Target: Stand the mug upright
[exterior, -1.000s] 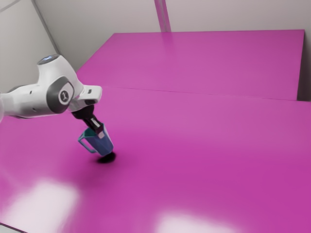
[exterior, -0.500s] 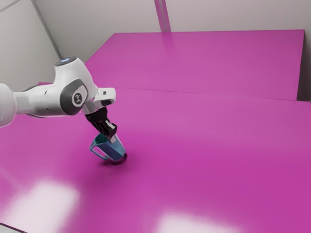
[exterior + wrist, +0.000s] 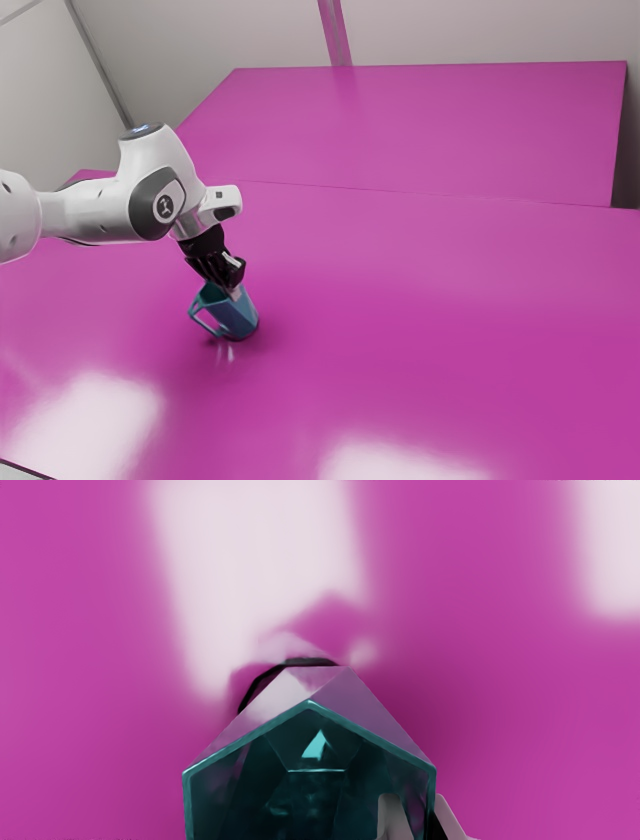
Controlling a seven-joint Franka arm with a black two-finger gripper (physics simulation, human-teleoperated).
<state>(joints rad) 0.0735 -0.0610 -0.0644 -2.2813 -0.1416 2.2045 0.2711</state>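
In the exterior view my gripper (image 3: 234, 292) angles down onto the rim of the teal mug (image 3: 235, 315). The mug leans a little, its base at the tabletop and its handle toward the exterior view's left. The wrist view looks into the faceted opening of the mug (image 3: 310, 735). There my gripper (image 3: 425, 812) pinches the mug's wall, with one finger inside the mug and the other outside it.
The glossy magenta table (image 3: 430, 330) spreads around the mug, with bright reflections on its surface. Behind it, in the exterior view, stands another magenta surface (image 3: 420, 130) against grey walls.
My arm has carried the mug toward the exterior view's right and slightly lower. The mug has turned closer to upright, and the dark shadow beneath it has drawn in against its base.
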